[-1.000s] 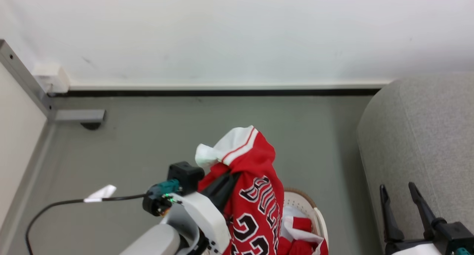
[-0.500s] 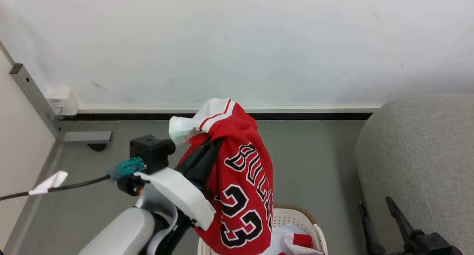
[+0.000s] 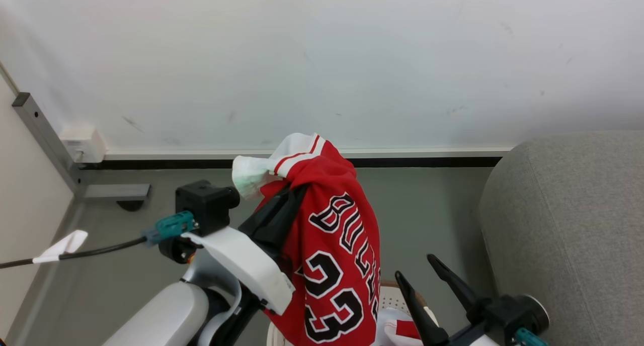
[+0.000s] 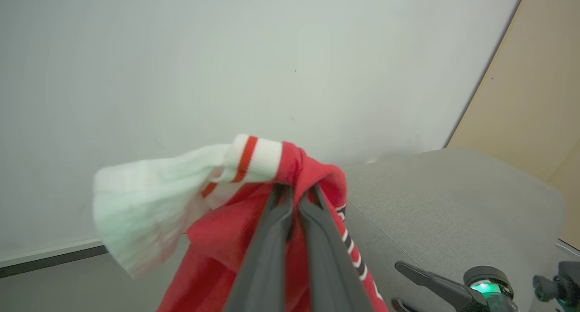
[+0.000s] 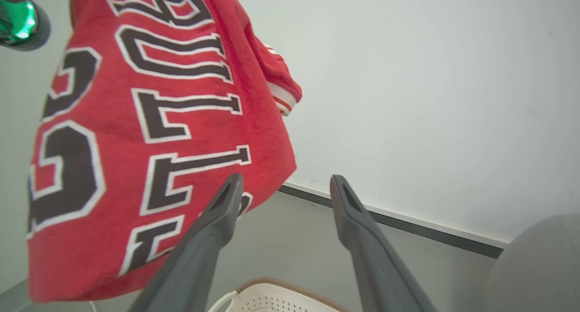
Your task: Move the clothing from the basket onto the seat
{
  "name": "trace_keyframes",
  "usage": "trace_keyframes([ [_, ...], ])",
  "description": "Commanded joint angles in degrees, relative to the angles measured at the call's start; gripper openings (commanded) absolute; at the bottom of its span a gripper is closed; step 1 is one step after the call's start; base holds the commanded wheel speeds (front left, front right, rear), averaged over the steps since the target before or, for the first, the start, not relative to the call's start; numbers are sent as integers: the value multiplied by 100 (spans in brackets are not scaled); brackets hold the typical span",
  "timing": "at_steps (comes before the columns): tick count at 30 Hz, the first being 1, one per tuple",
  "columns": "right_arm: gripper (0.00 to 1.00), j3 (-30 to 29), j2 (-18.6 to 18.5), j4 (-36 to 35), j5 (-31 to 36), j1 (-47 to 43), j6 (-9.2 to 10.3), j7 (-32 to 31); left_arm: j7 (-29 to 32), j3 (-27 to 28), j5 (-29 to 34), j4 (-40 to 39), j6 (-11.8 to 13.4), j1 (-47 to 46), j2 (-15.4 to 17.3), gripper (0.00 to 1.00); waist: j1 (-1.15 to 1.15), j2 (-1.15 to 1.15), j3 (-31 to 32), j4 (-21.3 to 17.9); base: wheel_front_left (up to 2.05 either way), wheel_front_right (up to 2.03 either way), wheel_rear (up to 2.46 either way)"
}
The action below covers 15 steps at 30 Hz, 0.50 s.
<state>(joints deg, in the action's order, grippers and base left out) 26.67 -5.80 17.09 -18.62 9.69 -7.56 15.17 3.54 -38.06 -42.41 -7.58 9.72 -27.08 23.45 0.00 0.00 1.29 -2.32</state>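
The red jersey with black white-outlined letters and the number 23 [image 3: 334, 245] hangs from the clamped left claw [image 4: 293, 195] like a tall curtain. It covers the left part of the oval white perforated basket with a brown rim [image 5: 276, 298] and screens that side of its mouth. Between this cloth and the large grey upholstered seat [image 3: 568, 220] runs a strip of bare grey floor [image 3: 432, 210]. The right claw [image 3: 413, 266], fingers spread and empty, stands in that strip over the basket's right edge. The seat's rounded top lies open. The white wall [image 3: 322, 59] closes the far side. At far left, a grey metal post [image 3: 43, 130] and a black cable with a white tag [image 3: 100, 246] crowd the floor.
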Motion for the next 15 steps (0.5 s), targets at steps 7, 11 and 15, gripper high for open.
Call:
trace_keyframes([
  [7,100,1450,-979,-247,-1221,1157,13,-285,70,-80,-23,-126,-50,62,44,0,0,0,36,-67,0,0,0],
  [11,100,2069,-1368,-299,-1870,1785,13,-516,95,-185,14,-191,-85,45,-3,0,0,0,59,-49,0,0,0],
  [15,100,2705,-1580,-138,-2398,2286,13,-660,140,-296,56,-246,-122,-6,-53,0,0,0,88,22,0,0,0],
])
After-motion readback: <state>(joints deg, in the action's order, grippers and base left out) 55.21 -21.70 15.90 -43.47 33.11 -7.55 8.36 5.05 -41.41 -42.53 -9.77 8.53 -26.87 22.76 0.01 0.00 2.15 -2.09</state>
